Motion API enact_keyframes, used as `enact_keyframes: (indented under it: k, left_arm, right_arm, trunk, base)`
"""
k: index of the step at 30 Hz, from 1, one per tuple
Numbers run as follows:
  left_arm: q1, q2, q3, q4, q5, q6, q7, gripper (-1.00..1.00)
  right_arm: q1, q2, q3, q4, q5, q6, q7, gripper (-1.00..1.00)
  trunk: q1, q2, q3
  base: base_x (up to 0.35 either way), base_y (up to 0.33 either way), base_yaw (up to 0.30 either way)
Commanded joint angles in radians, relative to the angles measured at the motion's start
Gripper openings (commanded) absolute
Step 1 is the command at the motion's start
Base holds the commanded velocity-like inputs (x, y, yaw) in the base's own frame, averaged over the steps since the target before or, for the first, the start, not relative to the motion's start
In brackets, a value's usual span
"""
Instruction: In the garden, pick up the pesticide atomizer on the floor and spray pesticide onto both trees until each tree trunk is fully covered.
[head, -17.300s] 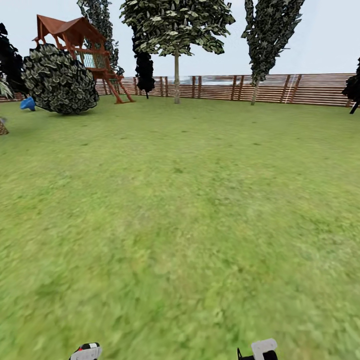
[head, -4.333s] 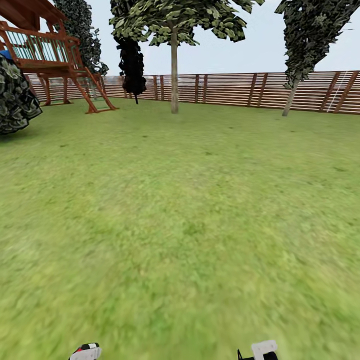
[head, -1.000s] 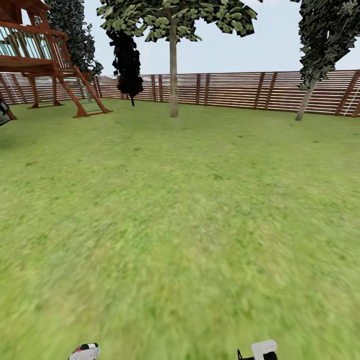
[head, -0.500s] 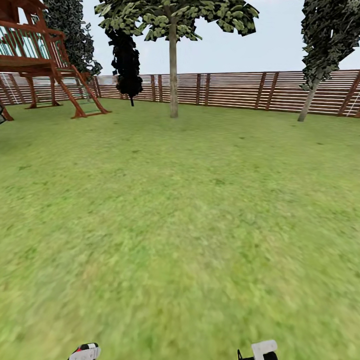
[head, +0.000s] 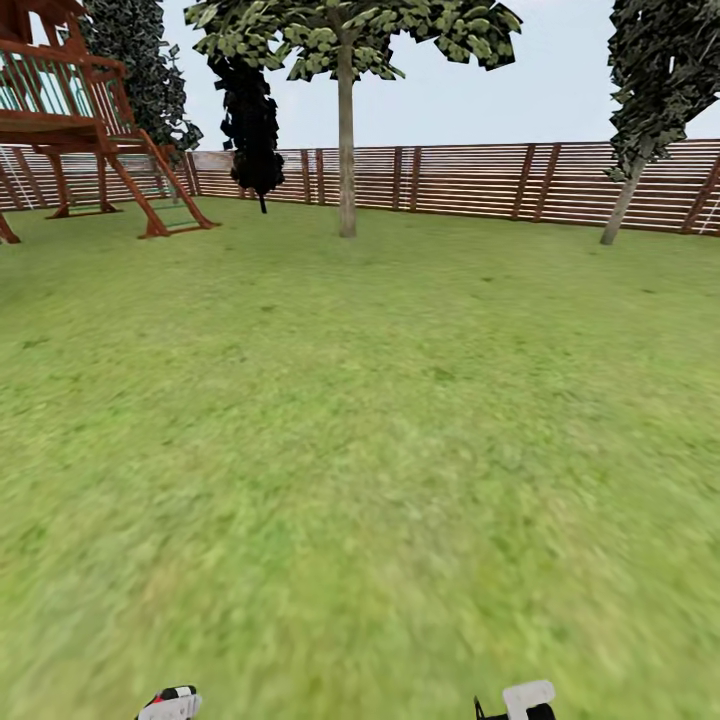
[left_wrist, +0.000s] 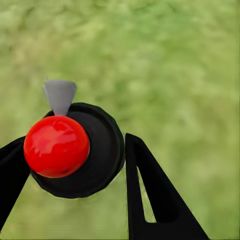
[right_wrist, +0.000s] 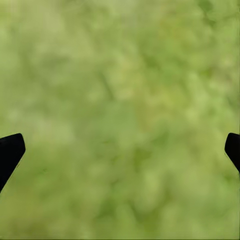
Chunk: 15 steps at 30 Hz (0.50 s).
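The pesticide atomizer (left_wrist: 75, 150), a black bottle with a round red top and a small grey nozzle, sits between the black fingers of my left gripper (left_wrist: 75, 157), which is shut on it above the grass. My right gripper (right_wrist: 120, 150) is open, its two black fingertips far apart over bare lawn. A tree (head: 346, 60) with a patchy green canopy stands far ahead by the fence. Its pale, bare tree trunk (head: 346, 160) rises from the lawn, well beyond both arms. The paved floor is out of view.
Green lawn (head: 360, 450) stretches ahead to a brown slatted fence (head: 480, 180). A wooden play tower with a ladder (head: 90, 120) stands at the far left, a black narrow tree (head: 250, 120) beside it, and a dark leaning tree (head: 650, 90) at the far right.
The whole head view has shifted: tree, fence and play tower sit slightly nearer and the dark round bush has left the picture at the left. Both arms hold the same pose.
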Motion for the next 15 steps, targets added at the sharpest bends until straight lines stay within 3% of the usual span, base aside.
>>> enact_keyframes:
  k: [1, 15]
  left_arm:
    - [0.0, 0.0, 0.001, 0.0, 0.0, 0.0, 0.0, -1.0]
    - [0.0, 0.0, 0.001, 0.0, 0.0, 0.0, 0.0, -1.0]
  right_arm:
    - [0.0, 0.0, 0.0, 0.0, 0.0, 0.0, 0.0, 1.0]
    - [-0.001, 0.0, 0.0, 0.0, 0.0, 0.0, 0.0, 1.0]
  trunk:
    - [0.0, 0.0, 0.0]
    - [0.0, 0.0, 0.0]
  base:
    - [0.338, 0.0, 0.0]
    - [0.338, 0.0, 0.0]
